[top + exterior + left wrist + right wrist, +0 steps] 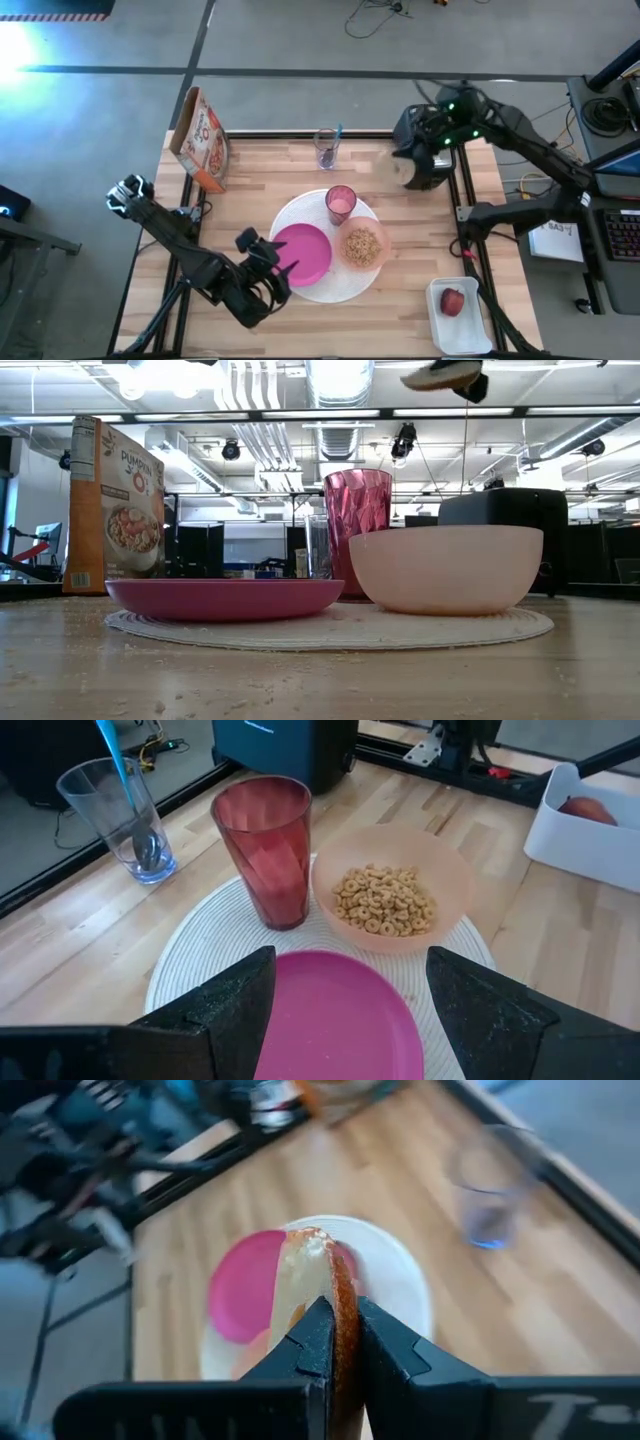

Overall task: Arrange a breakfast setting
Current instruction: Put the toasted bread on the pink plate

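While the left gripper is sitting partly open over the magenta plate near the front edge from above, the right gripper is hovering by the back right corner. Low down, tumbler and bowl are standing side by side. Right wrist: fingers are pinching the bagel tight.

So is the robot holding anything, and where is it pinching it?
Yes. The right gripper holds a bagel half on edge, its lower rim pinched between the jaws. The left gripper is open and empty.
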Controlling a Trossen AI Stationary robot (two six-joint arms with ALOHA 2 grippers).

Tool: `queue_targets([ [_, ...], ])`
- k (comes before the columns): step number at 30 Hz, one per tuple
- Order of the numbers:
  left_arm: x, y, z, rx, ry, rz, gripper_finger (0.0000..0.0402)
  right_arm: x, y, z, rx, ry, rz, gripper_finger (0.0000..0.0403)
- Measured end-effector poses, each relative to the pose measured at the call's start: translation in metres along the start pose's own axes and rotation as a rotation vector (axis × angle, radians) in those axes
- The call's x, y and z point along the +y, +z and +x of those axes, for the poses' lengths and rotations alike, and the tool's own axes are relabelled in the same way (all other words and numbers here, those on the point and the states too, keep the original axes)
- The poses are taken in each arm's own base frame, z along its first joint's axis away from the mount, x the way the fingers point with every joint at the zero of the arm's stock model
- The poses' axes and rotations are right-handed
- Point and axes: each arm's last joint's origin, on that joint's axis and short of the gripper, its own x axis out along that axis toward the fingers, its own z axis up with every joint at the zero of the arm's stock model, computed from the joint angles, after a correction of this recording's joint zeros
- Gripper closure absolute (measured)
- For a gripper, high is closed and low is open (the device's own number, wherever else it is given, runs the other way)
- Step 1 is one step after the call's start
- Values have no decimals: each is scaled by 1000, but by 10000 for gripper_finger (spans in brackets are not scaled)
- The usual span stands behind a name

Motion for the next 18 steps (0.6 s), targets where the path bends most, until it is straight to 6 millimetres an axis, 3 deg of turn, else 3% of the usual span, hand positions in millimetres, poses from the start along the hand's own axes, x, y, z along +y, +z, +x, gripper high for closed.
queue_targets([
  [9,-3,-3,2,1,2,-40,159,49,-5,53,10,227,-207,379],
  [18,-3,-3,2,1,0,-50,159,89,-29,117,19,210,-268,379],
])
